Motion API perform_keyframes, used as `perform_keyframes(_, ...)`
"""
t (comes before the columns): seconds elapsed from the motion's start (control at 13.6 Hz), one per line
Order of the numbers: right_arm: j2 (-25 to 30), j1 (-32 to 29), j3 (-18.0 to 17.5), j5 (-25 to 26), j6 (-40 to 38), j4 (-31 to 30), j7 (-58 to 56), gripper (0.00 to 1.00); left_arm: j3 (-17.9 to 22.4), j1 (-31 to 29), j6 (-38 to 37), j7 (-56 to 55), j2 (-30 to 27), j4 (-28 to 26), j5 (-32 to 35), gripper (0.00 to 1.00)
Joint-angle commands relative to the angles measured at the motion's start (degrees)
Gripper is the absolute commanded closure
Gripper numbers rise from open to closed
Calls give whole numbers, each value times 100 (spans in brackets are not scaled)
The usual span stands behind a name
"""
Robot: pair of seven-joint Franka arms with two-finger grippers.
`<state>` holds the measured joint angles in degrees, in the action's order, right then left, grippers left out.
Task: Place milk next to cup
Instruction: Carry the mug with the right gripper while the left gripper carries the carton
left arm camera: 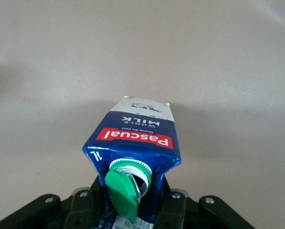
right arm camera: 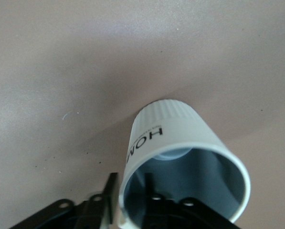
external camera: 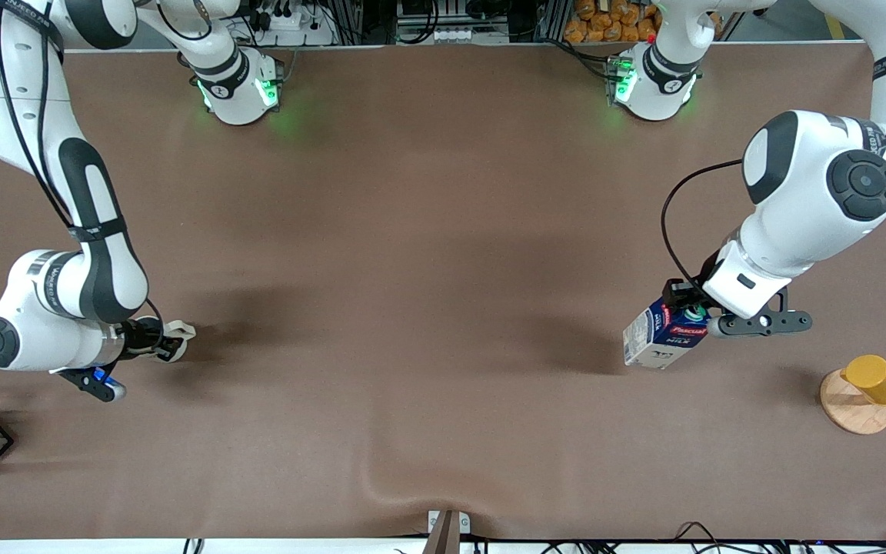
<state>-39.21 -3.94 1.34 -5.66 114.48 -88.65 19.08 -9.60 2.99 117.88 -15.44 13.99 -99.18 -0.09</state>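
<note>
— Milk (external camera: 666,338) first: where is it?

— Toward the left arm's end of the desk (external camera: 428,269), held in the left claw (external camera: 687,315). The claw is gripping the top part of the carton by its sides, just beside the green cap. That is a part two fingers can span, which is probably why it is held there. The carton leans, and I cannot tell if its base touches the desk.

— And the cup (right arm camera: 180,157)?

— Well apart from the milk, toward the right arm's end. Its mouth faces the right claw (external camera: 162,338), which is still closing on the wall, one finger inside and one outside. A rim grip like that suits a mug too wide to clasp whole. I cannot tell whether it rests on the desk.

— So the task is not done?

— No, I'd judge it early: about half the desk lies between them. The yellow cup (external camera: 877,377), nearer the camera than the milk, is not the target.
</note>
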Motion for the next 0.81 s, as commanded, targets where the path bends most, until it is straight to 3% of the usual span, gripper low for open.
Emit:
perform_keyframes(0.0,37,-37,-55,-58,-153,-12,-167,100,-94,35,-158,-82,-19,145,79,66)
perform_keyframes(0.22,221,226,-99,-111,-575,15,-71,100,-218,70,-379,-135,16,364,53,66)
perform_keyframes(0.44,502,585,-126,-830,-901,41,402,100,-454,88,-379,-144,-19,400,88,62)
perform_keyframes(0.74,617,1209,-178,-990,-893,102,2122,100,-622,140,-379,-118,34,584,97,63)
